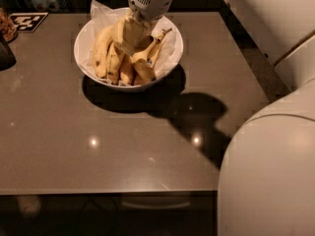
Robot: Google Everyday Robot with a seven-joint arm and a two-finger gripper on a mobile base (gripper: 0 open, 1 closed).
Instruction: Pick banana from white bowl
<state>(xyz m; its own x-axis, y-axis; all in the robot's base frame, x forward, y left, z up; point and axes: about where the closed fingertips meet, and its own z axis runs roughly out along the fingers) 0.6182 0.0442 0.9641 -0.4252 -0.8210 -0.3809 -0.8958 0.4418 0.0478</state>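
The glossy brown-grey table (98,151) carries the white bowl (127,86) near its far edge, left of centre, with a dark shadow spreading from it to the near right. A black-and-white marker card (28,21) lies at the far left corner, and a dark object (6,55) sits at the left edge. My gripper (130,33) hangs down over the bowl.

White arm (275,171), cream tool (132,36) over bowl (80,58)

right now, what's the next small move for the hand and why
Probably a short, slow lift straight up. The hand is over the white bowl, against the top of the bananas, which crowd closely around it; rising vertically would likely test the hold without dragging neighbours over the rim.
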